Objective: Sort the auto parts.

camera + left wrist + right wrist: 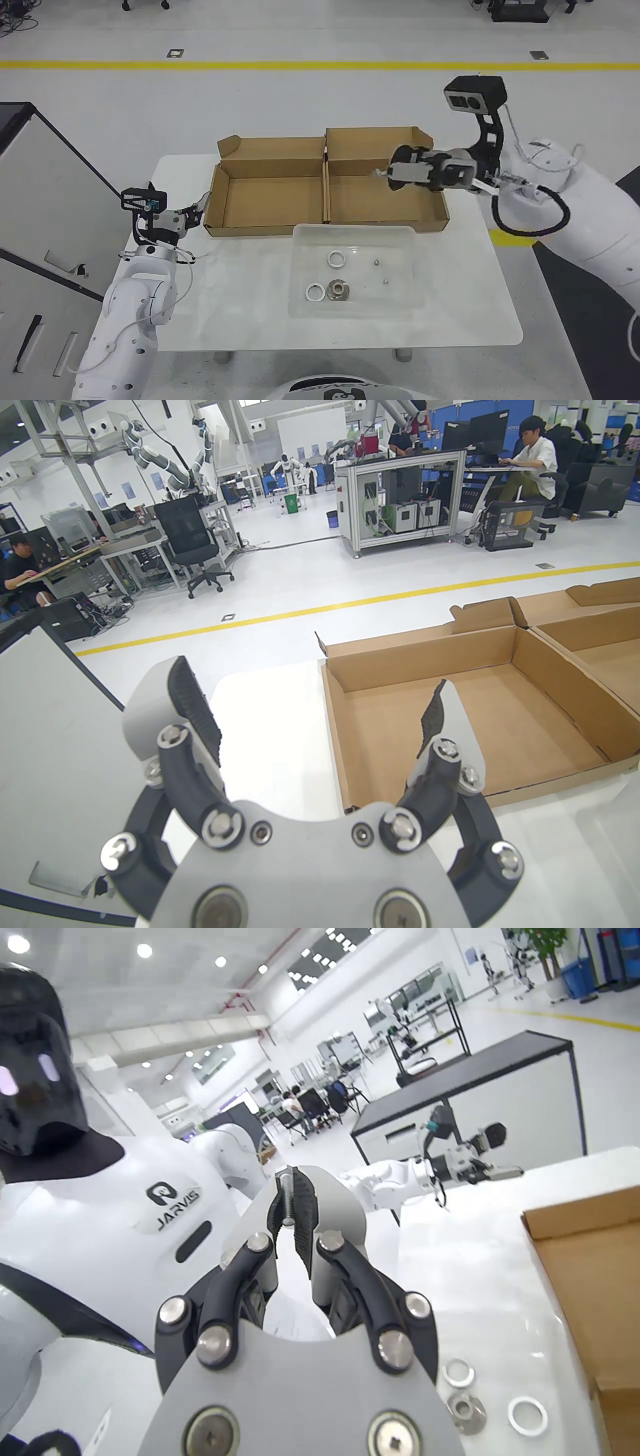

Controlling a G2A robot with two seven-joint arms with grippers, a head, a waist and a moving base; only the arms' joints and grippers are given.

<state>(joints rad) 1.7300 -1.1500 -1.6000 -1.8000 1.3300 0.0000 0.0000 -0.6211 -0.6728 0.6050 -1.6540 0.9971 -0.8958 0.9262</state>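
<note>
A white rectangular table [250,300] bore two open brown cardboard boxes side by side, the left box [268,195] and the right box [370,195]. A clear plastic tray [400,290] sat just at their 6 o'clock. The right gripper [290,1188] hung over the right box, jaws narrow and clamped on a small silver threaded bolt [286,1198]. The left gripper [310,675] sat at the left box's 9 o'clock, spread wide and holding nothing. In the tray lay two white rings [336,259], and a grey metal flanged nut [339,291] lay just at the nearer ring's 3 o'clock.
</note>
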